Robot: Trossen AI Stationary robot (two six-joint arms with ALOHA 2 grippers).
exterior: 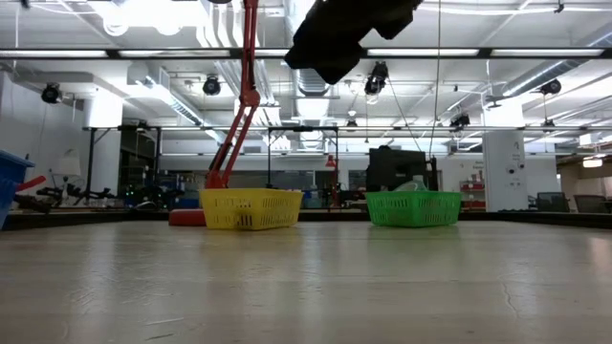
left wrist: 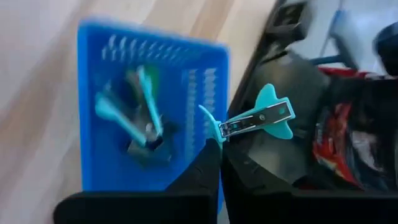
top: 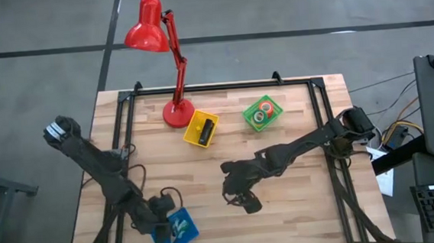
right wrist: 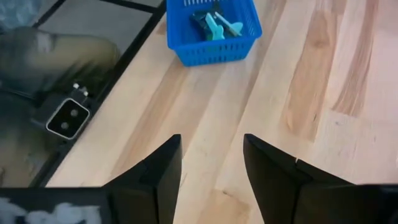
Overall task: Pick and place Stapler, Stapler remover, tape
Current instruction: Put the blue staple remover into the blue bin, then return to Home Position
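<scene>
Left wrist view: left pincer [left wrist: 214, 155] is clamped on a teal remover [left wrist: 258, 118], holding it beside the blue bin [left wrist: 205, 74], which has more removers [left wrist: 134, 118] inside. Remover looks light and stiff, metal claws slippery; I'd grip the plastic wings. Right pincer [right wrist: 211, 168] is spread, empty, over bare worktop [right wrist: 323, 81] mid-table. Stapler [top: 206, 128] sits in the yellow bin [top: 191, 135], tape [top: 262, 112] in the green bin [top: 275, 116]. Stapler probably rigid, best taken across its middle.
</scene>
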